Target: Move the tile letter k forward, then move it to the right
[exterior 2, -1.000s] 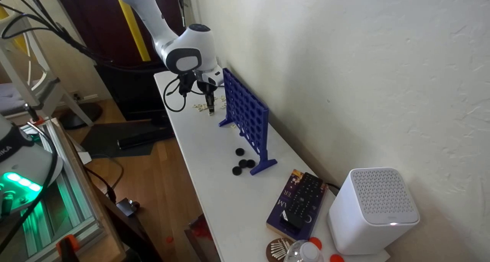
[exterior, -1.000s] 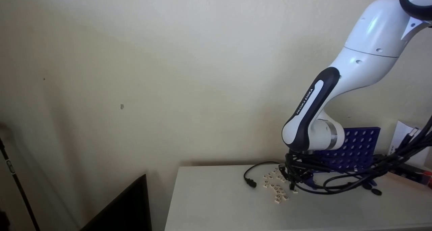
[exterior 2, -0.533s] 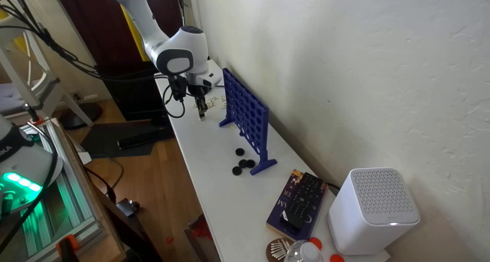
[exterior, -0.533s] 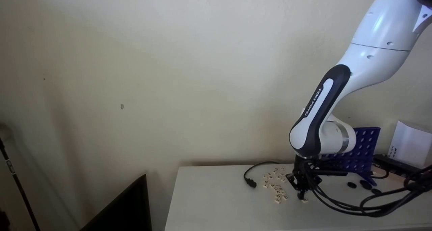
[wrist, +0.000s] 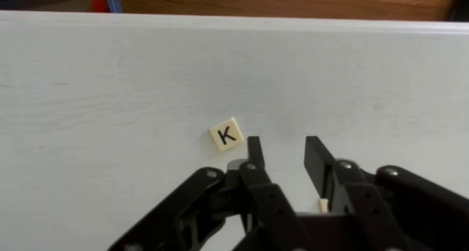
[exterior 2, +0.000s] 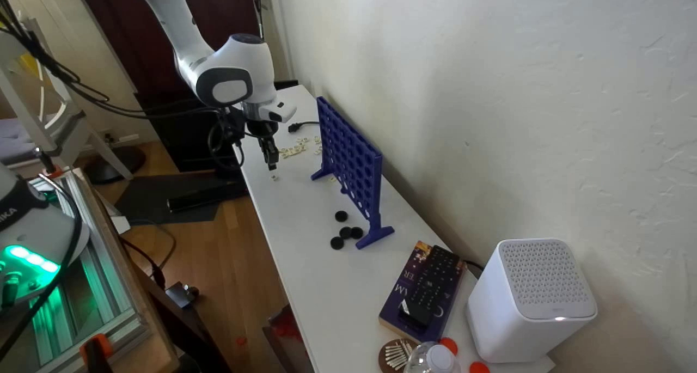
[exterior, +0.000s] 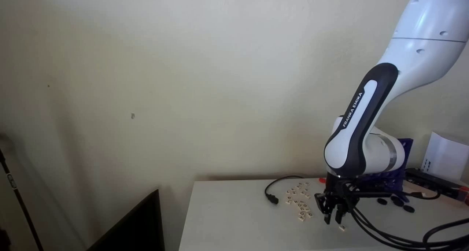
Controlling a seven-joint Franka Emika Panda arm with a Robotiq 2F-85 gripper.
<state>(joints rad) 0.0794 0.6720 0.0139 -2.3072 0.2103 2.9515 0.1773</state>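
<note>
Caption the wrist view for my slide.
A K tile lies face up on the white table, just outside the open hand.

The wrist view shows one K tile [wrist: 226,134]; an exterior view, four black discs [exterior 2: 345,232], one Connect Four grid [exterior 2: 348,154] and one book [exterior 2: 401,295].

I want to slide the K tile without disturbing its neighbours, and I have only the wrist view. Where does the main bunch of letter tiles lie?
Observer: In an exterior view, the cluster of letter tiles lies to the left of the K tile in the picture, apart from it.
Operator: Does anything stand upright out there that I can't see?
Observer: Yes, in an exterior view a blue grid with rows of round holes stands on the table.
</note>
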